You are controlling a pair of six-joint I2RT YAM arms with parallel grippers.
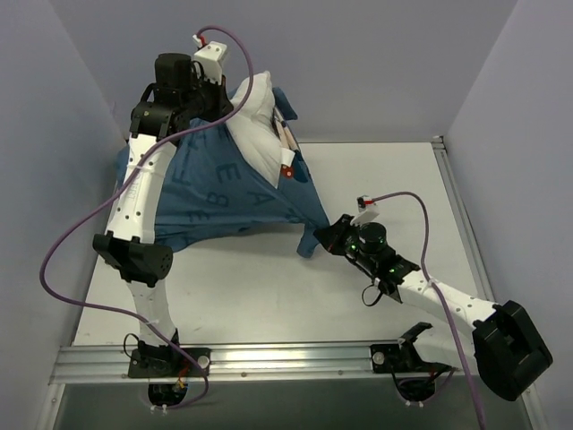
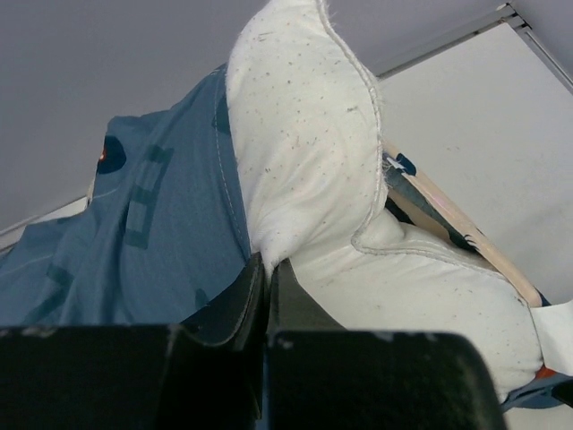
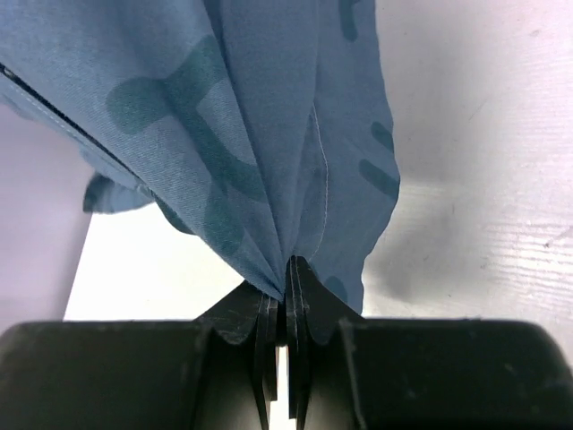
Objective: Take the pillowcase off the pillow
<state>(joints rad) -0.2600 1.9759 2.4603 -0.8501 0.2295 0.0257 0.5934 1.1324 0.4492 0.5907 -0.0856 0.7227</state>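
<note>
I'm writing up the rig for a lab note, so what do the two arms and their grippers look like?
The left arm and right arm have white links with small black dots and bulky black joints. A purple cable loops along each. The left gripper and right gripper have thin black fingers on a black body. The right wrist shows green lights.

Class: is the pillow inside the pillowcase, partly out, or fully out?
Partly out: the pillow bulges bare from the pillowcase, which hides the rest.
</note>
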